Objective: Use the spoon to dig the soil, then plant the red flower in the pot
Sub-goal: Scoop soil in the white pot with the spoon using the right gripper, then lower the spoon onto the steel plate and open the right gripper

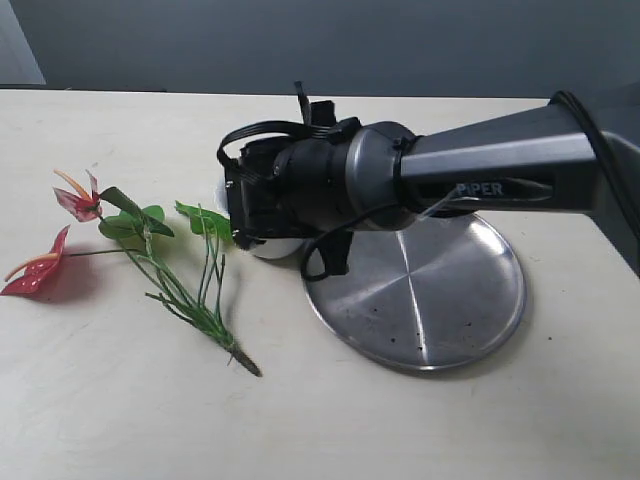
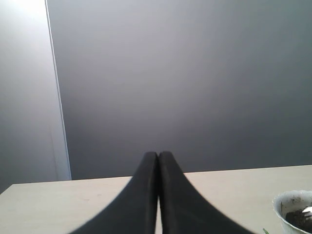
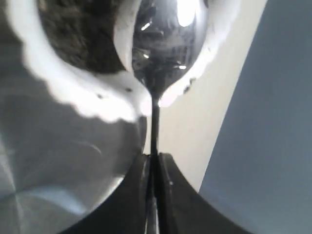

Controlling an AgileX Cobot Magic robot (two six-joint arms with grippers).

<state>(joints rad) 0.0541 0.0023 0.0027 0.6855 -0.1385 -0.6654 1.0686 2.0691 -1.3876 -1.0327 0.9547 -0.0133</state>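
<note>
The pale table [image 1: 120, 420] stretches wide, and across it the right arm [image 1: 480, 175] reaches in from the right side, its dark wrist covering most of the pot [image 1: 262, 247], of which only a sliver of white peeks out below. The steel plate [image 1: 440, 300] lies flat just beside the pot, under the arm. Well off to the left the red flower [image 1: 150, 250] lies on its side on the table, blooms pointing left, dark base toward the front.

Up close now: the right gripper [image 3: 154, 163] has its jaws pinched tight on the thin handle of the spoon [image 3: 168, 44], whose shiny bowl sits over the pot's scalloped white rim. The soil [image 3: 80, 39] shows dark and crumbly inside the pot.

The left gripper [image 2: 158, 161] hangs above the table with its fingers pressed together, holding nothing, the pot just visible at the edge of its view.
</note>
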